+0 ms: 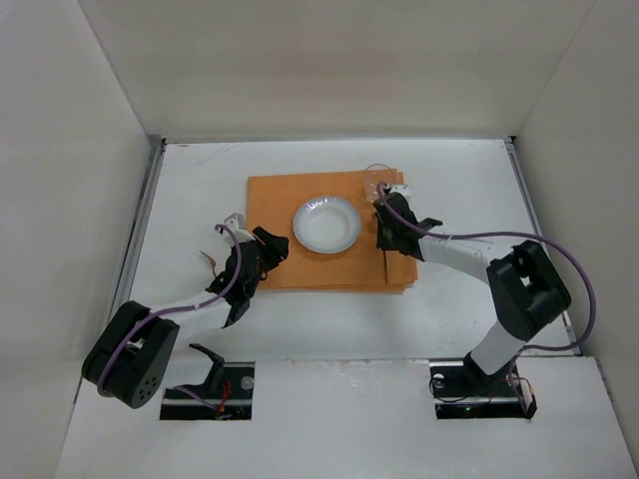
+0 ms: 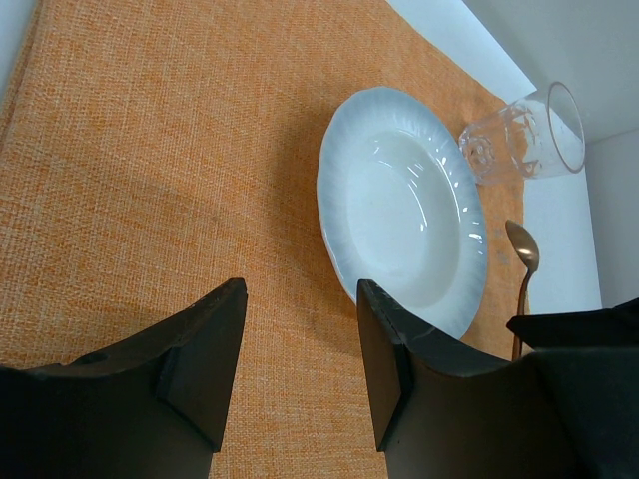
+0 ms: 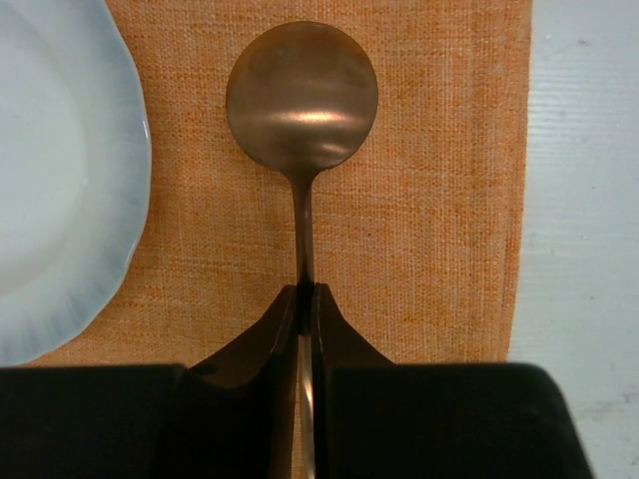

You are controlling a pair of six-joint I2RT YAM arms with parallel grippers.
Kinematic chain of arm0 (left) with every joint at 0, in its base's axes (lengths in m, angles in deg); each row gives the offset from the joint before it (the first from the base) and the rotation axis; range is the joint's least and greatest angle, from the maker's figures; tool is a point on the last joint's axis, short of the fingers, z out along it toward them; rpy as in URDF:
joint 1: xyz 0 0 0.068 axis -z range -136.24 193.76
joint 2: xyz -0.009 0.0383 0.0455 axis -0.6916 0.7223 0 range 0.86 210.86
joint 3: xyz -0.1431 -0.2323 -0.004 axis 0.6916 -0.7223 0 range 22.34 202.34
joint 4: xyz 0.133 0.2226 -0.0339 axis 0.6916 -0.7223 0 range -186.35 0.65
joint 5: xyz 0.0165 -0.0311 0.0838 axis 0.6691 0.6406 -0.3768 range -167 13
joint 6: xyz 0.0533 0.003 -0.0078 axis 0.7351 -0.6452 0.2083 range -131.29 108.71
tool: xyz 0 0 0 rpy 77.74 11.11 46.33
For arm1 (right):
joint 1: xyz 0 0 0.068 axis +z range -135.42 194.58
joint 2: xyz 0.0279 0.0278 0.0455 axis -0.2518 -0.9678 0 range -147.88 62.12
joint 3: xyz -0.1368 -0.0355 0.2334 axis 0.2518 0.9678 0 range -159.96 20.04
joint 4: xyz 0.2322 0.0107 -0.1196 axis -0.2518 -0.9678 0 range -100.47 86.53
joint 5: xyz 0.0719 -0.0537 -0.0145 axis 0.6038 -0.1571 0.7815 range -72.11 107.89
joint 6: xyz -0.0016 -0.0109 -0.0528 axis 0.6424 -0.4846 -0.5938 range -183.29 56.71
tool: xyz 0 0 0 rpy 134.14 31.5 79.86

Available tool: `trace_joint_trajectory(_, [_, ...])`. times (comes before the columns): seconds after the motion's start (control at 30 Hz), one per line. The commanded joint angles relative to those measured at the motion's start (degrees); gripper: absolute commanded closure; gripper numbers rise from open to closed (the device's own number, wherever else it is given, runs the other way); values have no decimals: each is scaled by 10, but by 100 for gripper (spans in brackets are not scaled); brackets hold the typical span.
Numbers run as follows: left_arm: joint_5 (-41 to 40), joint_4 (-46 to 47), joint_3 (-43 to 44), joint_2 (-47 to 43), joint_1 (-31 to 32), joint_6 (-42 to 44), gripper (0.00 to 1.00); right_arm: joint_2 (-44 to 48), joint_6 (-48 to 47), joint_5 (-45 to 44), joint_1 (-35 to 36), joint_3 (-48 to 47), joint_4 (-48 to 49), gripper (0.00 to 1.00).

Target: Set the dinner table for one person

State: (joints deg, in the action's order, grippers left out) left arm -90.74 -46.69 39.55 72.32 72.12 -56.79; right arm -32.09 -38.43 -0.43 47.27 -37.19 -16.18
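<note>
The dinner table (image 1: 200, 190) spreads white from the arm bases to the far wall. On its far middle lies an orange placemat (image 1: 275, 205) bearing a white plate (image 1: 326, 225) at its centre, a clear glass (image 2: 524, 135) near the far right corner and a copper-toned spoon (image 3: 302, 95) along the right side. The right gripper (image 3: 307, 294) is clenched on the spoon's handle, while the left gripper (image 2: 300, 299) hangs over the placemat's left part, jaws parted with nothing between them.

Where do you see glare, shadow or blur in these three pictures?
Right wrist view: glare on the spoon bowl; the right tool, shut on its handle, is dark. Left wrist view: a soft shadow crosses the placemat; the glass rim glints. Top view: even light, faint shadows on the dinner table.
</note>
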Motion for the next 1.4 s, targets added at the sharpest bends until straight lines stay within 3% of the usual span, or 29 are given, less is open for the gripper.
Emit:
trace_joint_trajectory(0.0, [-2, 33, 2, -4, -5, -1, 54, -6, 3, 11, -1, -31, 49, 94])
trace_joint_trajectory(0.33, [-7, 33, 2, -4, -3, 3, 54, -45, 15, 11, -16, -30, 59, 92])
trace_joint_trajectory(0.83, [-8, 33, 3, -5, 1, 2, 55, -19, 17, 5, -14, -15, 64, 69])
trace_joint_trajectory(1.17, [-44, 12, 12, -10, 2, 30, 58, 143, 34, -9, -14, 72, 106, 52])
trace_joint_trajectory(1.27, [-124, -55, 33, -7, 11, 32, 57, 202, 64, -15, -14, 127, 158, 53])
trace_joint_trajectory(1.37, [-180, -146, 67, -18, 20, 36, 53, 243, 92, -27, -14, 177, 208, 69])
